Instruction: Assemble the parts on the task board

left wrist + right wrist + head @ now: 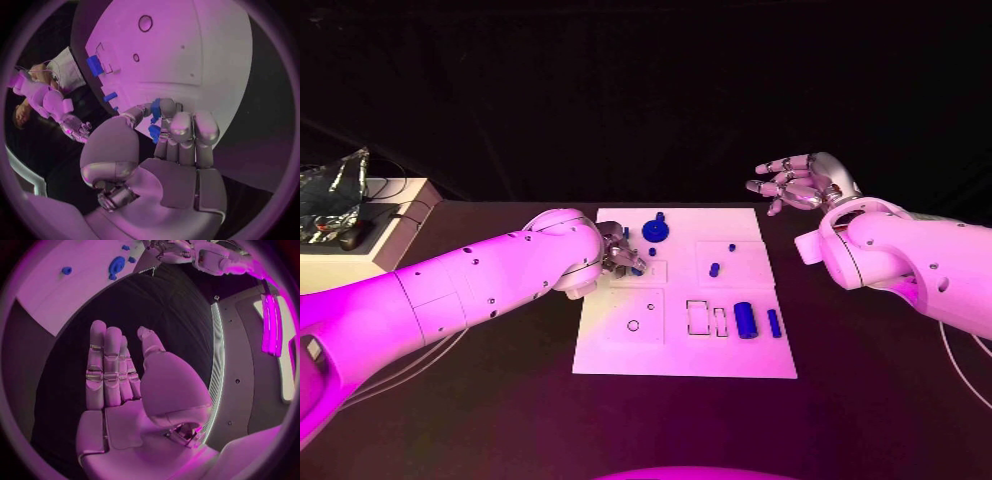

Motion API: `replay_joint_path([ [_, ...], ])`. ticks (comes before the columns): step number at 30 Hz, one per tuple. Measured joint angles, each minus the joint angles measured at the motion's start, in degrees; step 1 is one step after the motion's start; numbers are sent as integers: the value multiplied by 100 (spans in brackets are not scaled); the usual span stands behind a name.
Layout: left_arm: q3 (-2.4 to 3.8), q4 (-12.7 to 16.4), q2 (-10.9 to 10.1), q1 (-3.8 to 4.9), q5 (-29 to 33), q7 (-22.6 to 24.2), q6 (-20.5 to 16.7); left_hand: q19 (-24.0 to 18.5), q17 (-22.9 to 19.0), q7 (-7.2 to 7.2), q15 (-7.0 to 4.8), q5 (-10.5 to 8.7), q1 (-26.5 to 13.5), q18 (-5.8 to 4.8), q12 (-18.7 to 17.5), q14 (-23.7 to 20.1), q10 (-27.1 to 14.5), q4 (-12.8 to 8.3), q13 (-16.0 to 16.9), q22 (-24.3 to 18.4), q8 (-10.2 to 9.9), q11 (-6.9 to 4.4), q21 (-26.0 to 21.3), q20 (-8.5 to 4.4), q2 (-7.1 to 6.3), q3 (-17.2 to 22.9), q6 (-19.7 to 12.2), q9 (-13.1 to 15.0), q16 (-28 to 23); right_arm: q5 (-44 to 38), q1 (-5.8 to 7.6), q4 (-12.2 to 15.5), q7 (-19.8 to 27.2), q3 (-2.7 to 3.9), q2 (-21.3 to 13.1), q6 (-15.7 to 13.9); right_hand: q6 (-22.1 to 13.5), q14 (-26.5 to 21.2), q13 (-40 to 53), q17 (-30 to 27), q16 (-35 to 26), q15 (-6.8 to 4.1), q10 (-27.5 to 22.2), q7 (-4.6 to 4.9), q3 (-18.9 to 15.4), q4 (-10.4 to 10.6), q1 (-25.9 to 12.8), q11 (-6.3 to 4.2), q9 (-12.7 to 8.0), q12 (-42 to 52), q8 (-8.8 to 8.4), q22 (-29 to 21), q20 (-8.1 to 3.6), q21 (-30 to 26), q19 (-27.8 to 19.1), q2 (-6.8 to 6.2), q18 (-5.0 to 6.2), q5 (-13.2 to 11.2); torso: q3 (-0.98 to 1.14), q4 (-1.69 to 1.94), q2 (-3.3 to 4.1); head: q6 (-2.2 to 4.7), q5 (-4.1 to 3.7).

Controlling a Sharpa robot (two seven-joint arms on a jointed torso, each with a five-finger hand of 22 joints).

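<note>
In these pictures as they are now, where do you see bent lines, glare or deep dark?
Head view: pink light washes the task board and the left hand; the background is black. Left wrist view: fisheye curves the board's edges, and the fingers shine. Right wrist view: bright glare strips beside the right hand.

Smooth white arm (459, 285) shells dotted with small dark screws, silver segmented-fingered left hand (620, 252), right hand (798, 182)

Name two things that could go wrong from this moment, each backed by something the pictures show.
1. The left hand pinches a small blue part only at its fingertips, so it may slip.
2. That hand hides its target on the task board from the head view, so placement may miss. The right hand is open off the board.
</note>
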Motion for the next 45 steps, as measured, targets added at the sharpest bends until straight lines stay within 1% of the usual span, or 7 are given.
replay_joint_path([
  [5,0,27,-8,-6,-51,2,-39,0,0,0,0,-4,0,0,0,0,-6,0,0,0,0,7,0,0,0,0,0,0,0,0,0,-4,0,0,4,0,-1,0,0,0,0,0,0,-1,-8,8,0,0,0,0,0,-11,0,23,0,0,0,0,2,0,2,-14,-4],
  [11,0,40,-18,-9,-86,2,-76,0,0,0,0,-5,0,0,0,0,16,0,-1,1,0,-11,0,0,0,0,0,1,0,0,-3,-22,0,0,20,1,-1,0,0,0,0,0,1,-1,-16,16,0,1,0,0,0,-15,0,23,0,0,0,0,3,3,3,-26,-2],
  [14,1,44,-24,-9,-102,2,-97,21,-7,-1,0,-7,0,0,0,0,17,15,5,22,-1,-11,-25,21,0,15,0,1,0,0,-13,-32,0,0,33,2,-1,0,0,0,0,0,2,-1,-16,16,0,2,0,0,0,-14,0,22,0,0,0,0,3,6,3,-38,6],
  [23,4,71,-30,-10,-130,1,-150,21,-7,-1,0,-22,0,0,0,0,17,16,5,35,-6,-10,-24,21,0,16,1,2,0,0,-27,-42,1,0,39,5,-2,0,0,0,0,0,10,-2,-16,15,0,10,0,0,0,-21,0,22,0,0,0,0,3,0,3,-56,14],
  [33,4,68,-1,-12,-141,8,-168,21,-17,-9,0,-39,23,0,0,0,23,16,12,47,-12,-2,-24,21,-22,15,9,3,0,0,-29,-44,2,0,44,8,14,0,0,0,0,0,11,12,-15,15,0,11,0,0,0,-21,0,22,0,0,0,0,3,-3,2,-70,2],
  [38,4,54,14,-30,-149,12,-167,21,-17,-11,0,-40,23,1,0,0,22,15,12,47,-28,-3,-24,21,-22,15,11,3,0,0,-29,-44,2,-1,44,9,14,0,0,0,0,0,20,12,-15,15,0,19,0,0,0,-21,0,22,0,0,0,0,-1,-3,3,-80,-10],
  [45,4,44,18,-37,-161,16,-147,21,-25,-12,0,-42,23,1,0,0,1,32,20,72,-33,-23,-63,21,-22,31,12,7,0,0,-29,-43,2,-1,41,12,14,0,0,0,0,0,20,11,-15,15,0,20,0,0,0,-21,0,22,0,0,0,0,3,0,1,-101,-12],
])
